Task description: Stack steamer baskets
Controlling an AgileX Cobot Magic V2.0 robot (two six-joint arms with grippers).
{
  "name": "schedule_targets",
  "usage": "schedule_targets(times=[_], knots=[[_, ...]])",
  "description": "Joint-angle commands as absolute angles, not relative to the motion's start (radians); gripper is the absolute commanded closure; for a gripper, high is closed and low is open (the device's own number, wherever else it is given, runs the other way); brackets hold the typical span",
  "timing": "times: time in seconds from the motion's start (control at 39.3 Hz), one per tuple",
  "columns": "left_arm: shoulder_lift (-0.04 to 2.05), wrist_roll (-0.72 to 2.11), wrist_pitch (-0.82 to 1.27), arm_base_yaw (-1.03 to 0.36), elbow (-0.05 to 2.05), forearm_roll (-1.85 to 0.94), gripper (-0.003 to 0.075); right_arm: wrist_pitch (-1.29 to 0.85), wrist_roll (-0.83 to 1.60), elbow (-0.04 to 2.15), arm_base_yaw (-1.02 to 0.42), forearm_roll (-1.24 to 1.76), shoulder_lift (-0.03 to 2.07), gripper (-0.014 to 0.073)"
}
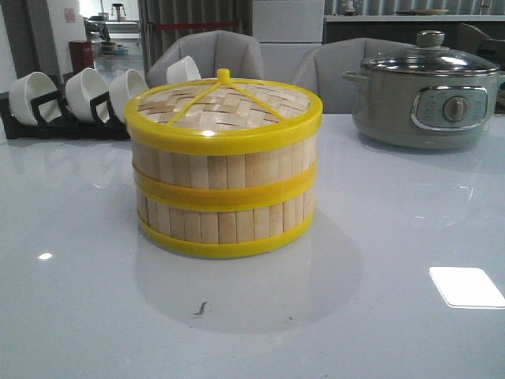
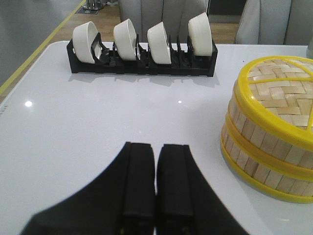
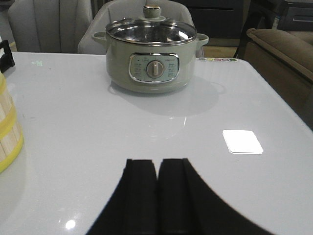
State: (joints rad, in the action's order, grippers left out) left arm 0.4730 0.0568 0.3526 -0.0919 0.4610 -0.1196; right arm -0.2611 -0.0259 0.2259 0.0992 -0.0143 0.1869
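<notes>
So your steamer baskets (image 1: 225,189) are sitting one on top of the other in the middle of the counter (image 1: 355,316), two tiers of pale bamboo slats with bright yellow rims, lined up neatly so the walls run straight down. The woven lid (image 1: 223,105) is seated on the top tier, its yellow knob poking up at the centre. The stack looks upright and level from the front, and nothing is touching it. Your left end effector (image 2: 156,188) is near the stack but clear of it, over bare counter, with both black fingers pressed together and nothing between them. Your right end effector (image 3: 157,193) is the same story, clenched tight on nothing, over open counter on the other side, with only the edge of the stack showing in its wrist view. Farther back on your left there's a black dish rack (image 1: 67,122) holding four white bowls (image 2: 127,39) tipped on edge. Back on your right sits a grey-green electric pot (image 1: 426,99) with a glass lid and a dial on the front, well apart from the baskets. Grey chairs (image 1: 213,51) are behind the counter.
</notes>
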Motion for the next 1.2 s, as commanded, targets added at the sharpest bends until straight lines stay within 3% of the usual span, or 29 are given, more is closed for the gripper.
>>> schedule_targets(times=[0.0, 1.17], knots=[[0.475, 0.059, 0.268, -0.09, 0.491, -0.123, 0.0623, -0.197, -0.025, 0.256, 0.106, -0.017, 0.197, 0.0553], [0.437, 0.063, 0.232, -0.09, 0.469, -0.047, 0.0623, -0.199, -0.025, 0.256, 0.106, -0.017, 0.197, 0.0553]])
